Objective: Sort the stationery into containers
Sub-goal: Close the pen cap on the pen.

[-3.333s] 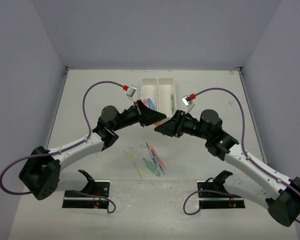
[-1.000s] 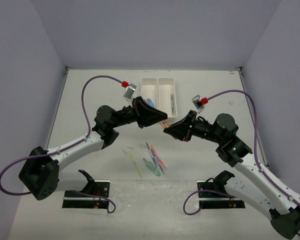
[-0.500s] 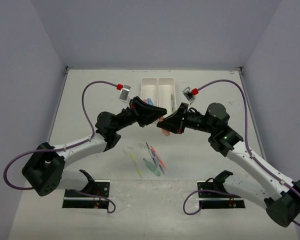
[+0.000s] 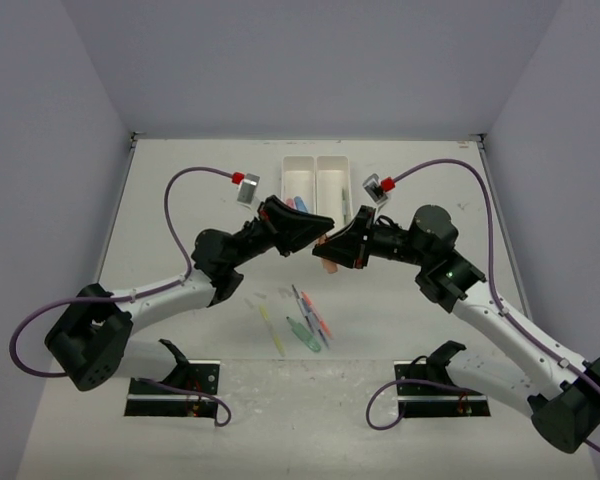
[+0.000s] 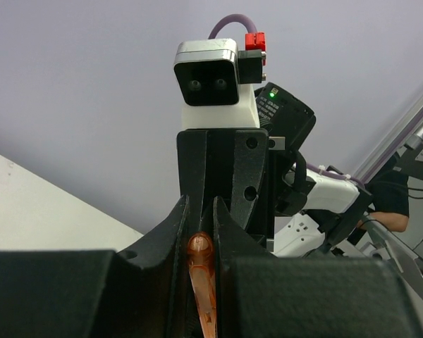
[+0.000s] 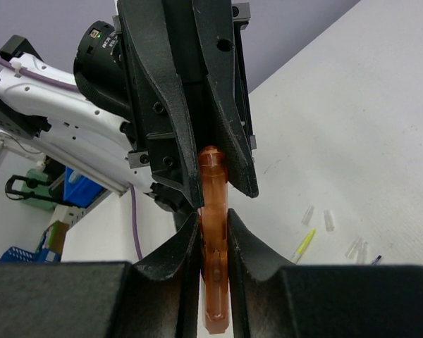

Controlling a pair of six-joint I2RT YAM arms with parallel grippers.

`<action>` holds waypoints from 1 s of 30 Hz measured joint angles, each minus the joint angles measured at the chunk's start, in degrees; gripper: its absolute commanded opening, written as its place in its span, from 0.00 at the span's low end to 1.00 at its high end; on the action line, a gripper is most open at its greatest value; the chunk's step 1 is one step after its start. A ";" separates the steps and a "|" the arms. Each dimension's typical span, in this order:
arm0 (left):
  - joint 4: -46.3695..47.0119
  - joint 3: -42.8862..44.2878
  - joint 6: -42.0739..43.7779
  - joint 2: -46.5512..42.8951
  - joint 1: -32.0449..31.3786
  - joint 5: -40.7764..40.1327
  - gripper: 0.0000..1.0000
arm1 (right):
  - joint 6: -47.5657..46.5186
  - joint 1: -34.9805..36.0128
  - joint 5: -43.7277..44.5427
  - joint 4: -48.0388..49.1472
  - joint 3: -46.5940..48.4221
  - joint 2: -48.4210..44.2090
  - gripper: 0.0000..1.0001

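mid-air handover: let one side go, not both

the orange pen [image 6: 213, 239] hangs above the table, just in front of the white tray [image 4: 317, 168], bridged between the two arms. your right gripper [image 6: 212, 215] is pinched on its barrel, and the left gripper [image 5: 197, 267] is pinched on the other end; which one bears the weight, i cannot tell. open only the giving side, and only once the taker squeezes squarely across the barrel. then back the freed arm straight out along the pen, so nothing twists it loose. the loose pens [image 4: 305, 320] lie below, well apart from the tray.
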 measured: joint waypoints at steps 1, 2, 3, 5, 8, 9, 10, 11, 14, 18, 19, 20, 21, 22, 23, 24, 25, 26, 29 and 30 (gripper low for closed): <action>-0.13 0.17 0.27 0.00 -0.19 -0.20 0.00 | -0.07 -0.05 -0.01 -0.28 0.30 0.01 0.00; -0.20 0.30 0.47 0.00 -0.36 -0.72 0.00 | -0.12 -0.22 -0.02 -0.84 0.90 0.18 0.00; -0.13 0.52 0.51 0.00 -0.57 -1.41 0.00 | -0.17 -0.42 -0.03 -1.26 1.58 0.42 0.00; 0.18 0.66 1.06 -0.10 -1.10 -3.53 0.00 | -0.22 -0.74 -0.50 -3.42 4.42 2.03 0.00; 1.04 0.28 1.66 -0.44 -2.17 -7.31 0.00 | -0.50 -0.89 -1.49 -7.12 10.76 5.89 0.00; 2.00 -0.16 1.68 -0.53 -2.62 -8.95 0.00 | -0.70 -0.85 -2.20 -8.53 12.50 6.94 0.00; 2.71 -0.54 1.68 -0.77 -2.67 -9.98 0.00 | -0.93 -0.85 -2.71 -9.51 13.76 7.83 0.00; 3.09 -0.99 1.68 -1.07 -2.68 -10.79 0.00 | -1.12 -0.81 -3.16 -10.06 14.47 8.46 0.00; 1.49 -2.15 1.88 -3.00 -2.84 -12.26 0.00 | -1.05 -0.76 -4.62 -10.72 14.62 9.47 0.00; -7.44 -1.49 4.81 -7.10 -3.32 -12.80 0.00 | -0.61 -0.68 -4.60 -6.75 10.99 8.27 0.03; -9.70 -1.07 5.56 -7.77 -3.59 -12.59 0.00 | -0.55 -0.68 -4.52 -5.96 9.99 7.59 0.06; -11.76 -0.63 6.25 -8.33 -3.88 -12.36 0.00 | -0.53 -0.68 -4.40 -5.31 9.11 6.91 0.10; -13.53 0.02 6.94 -8.71 -4.10 -12.14 0.00 | -0.59 -0.68 -4.12 -4.74 8.37 6.18 0.33; -15.63 0.96 7.78 -9.05 -4.23 -11.62 0.00 | -0.62 -0.70 -3.80 -4.08 7.57 5.42 0.47; -17.52 1.80 8.61 -9.32 -4.36 -11.36 0.00 | -0.57 -0.76 -3.38 -3.97 7.21 4.66 0.55; -19.06 2.25 9.27 -9.66 -4.29 -11.20 0.00 | -0.92 -0.99 -2.97 -3.81 7.06 3.85 0.59; -20.59 2.63 9.97 -10.01 -4.09 -10.87 0.00 | -1.18 -1.20 -2.49 -3.60 6.98 3.07 0.60; -22.05 2.88 10.66 -10.35 -3.74 -10.46 0.00 | -1.31 -1.36 -1.98 -3.46 6.99 2.34 0.60; -25.46 3.38 11.95 -11.09 -2.39 -9.20 0.00 | -1.92 -1.59 -0.77 -3.89 6.85 0.63 0.61; -26.77 3.67 12.21 -11.34 -1.81 -8.29 0.00 | -2.26 -1.62 -0.42 -3.87 6.60 0.34 0.61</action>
